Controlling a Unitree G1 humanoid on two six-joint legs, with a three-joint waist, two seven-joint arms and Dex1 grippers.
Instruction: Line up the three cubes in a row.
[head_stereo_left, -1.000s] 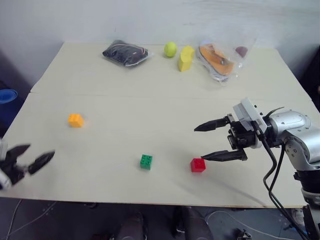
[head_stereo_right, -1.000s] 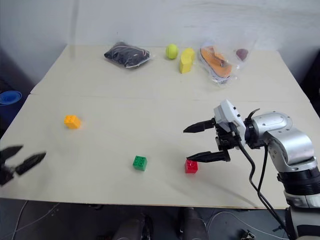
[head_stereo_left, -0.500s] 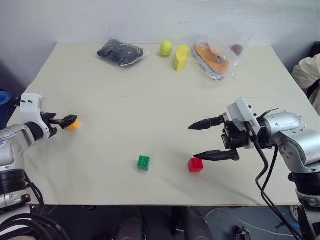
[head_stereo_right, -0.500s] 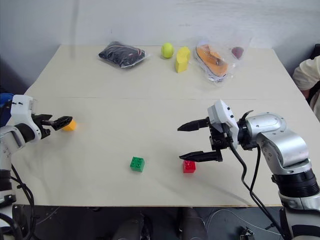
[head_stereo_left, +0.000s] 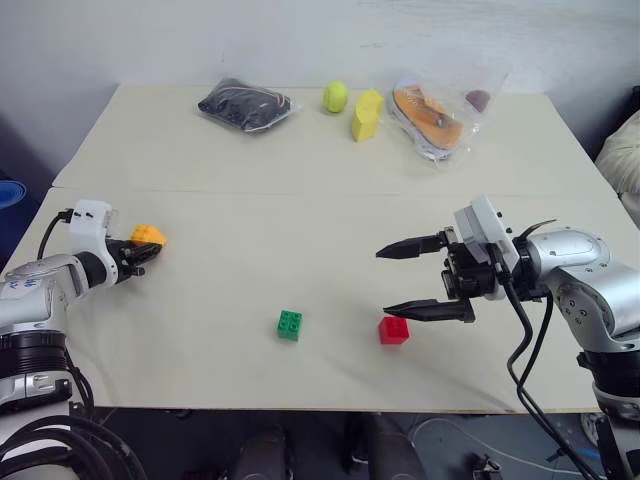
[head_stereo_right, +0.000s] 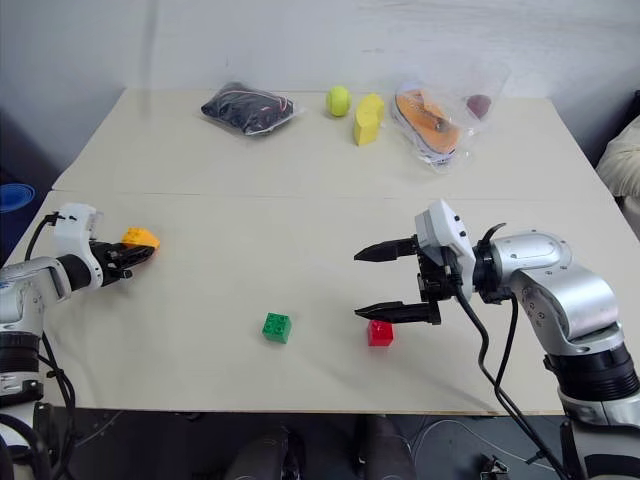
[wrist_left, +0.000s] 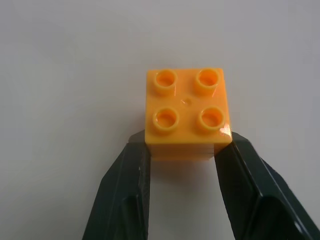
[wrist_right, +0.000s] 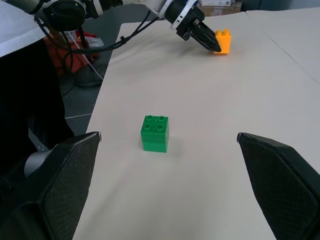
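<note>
The orange-yellow cube (head_stereo_left: 147, 235) lies at the table's left side, and my left gripper (head_stereo_left: 140, 254) is shut on it. In the left wrist view the two black fingers (wrist_left: 125, 185) clamp the near sides of the orange-yellow cube (wrist_left: 187, 112), studs up. Near the front edge sits the green cube (head_stereo_left: 290, 324), with the red cube (head_stereo_left: 394, 330) to its right. My right gripper (head_stereo_left: 384, 280) hovers open just above and beside the red cube, pointing left. The right wrist view looks past the green cube (wrist_right: 155, 132) to the orange-yellow cube (wrist_right: 223, 41).
Along the table's far edge lie a black bag (head_stereo_left: 245, 104), a yellow-green ball (head_stereo_left: 335, 96), a larger yellow block (head_stereo_left: 366, 115) and a clear bag with an orange item (head_stereo_left: 430, 115). A person's sleeve (head_stereo_left: 625, 150) shows at the right edge.
My left arm came up from the lower left, reached the orange-yellow cube and shut on it. The right gripper stayed open in place.
</note>
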